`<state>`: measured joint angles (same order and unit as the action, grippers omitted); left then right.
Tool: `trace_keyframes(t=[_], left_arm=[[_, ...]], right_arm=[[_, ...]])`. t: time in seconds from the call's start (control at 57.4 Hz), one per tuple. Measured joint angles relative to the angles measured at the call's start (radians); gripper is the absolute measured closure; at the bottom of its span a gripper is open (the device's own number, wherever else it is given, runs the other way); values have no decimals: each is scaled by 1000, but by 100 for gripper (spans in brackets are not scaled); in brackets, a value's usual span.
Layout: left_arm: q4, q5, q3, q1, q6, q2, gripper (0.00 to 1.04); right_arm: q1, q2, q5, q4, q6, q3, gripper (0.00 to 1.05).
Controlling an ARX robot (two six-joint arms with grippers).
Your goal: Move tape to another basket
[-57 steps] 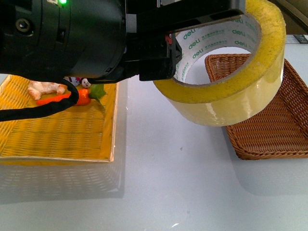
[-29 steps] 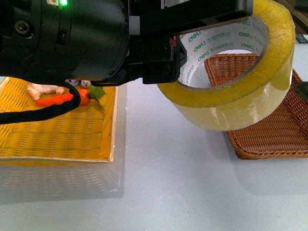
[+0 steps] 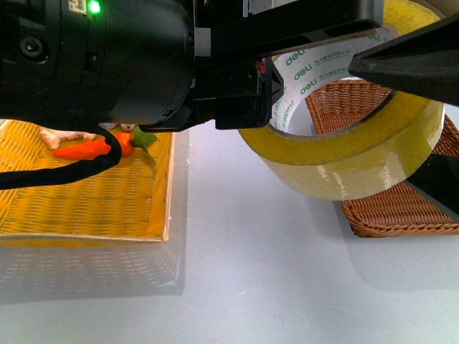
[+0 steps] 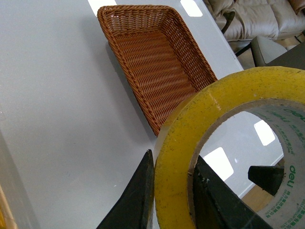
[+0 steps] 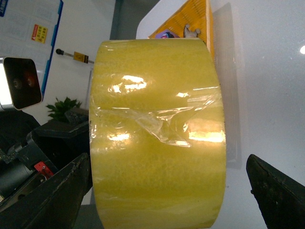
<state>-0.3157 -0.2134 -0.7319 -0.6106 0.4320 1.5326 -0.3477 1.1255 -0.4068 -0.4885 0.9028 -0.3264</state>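
Basket (image 3: 401, 215) half hidden behind tape (image 3: 344, 161); toys (image 3: 87, 149) in yellow tray (image 3: 86, 208) mostly behind left arm (image 3: 93, 64).

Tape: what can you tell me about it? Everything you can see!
The tape is a wide roll of see-through yellow film on a white card core with green letters. A loose end wrinkles on its outside. It hangs tilted in the air by the brown basket, touching neither it nor the table. The left gripper pinches its wall, one finger inside, one outside. The right gripper is open with a finger on each side of the roll.
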Motion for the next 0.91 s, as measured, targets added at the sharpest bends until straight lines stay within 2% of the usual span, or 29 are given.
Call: trace_keyframes(t=[0.035,0.139,0.366,0.575,0.644,0.749,0.906], left_arm=[[-2,-2,2,0,0,0,90],[-6,-5,6,2,2,0,90],[-12,-11,10,5,11,0,90],[-18,-22,12,7,21,-18,61],[-18,-22,14,10,26,-39,47],[-18,-21,18,16,26,-72,29],[-10,2,33,33,15,-135,8]], right_arm=[[-3,2,0,-2,0,-2,40],[-5,7,3,-13,0,-2,55],[-5,11,3,-22,3,-2,57],[-5,13,10,-22,15,-2,57],[-2,13,11,-22,19,-2,57],[14,13,10,-22,21,-2,57],[60,10,1,-22,24,-2,58]])
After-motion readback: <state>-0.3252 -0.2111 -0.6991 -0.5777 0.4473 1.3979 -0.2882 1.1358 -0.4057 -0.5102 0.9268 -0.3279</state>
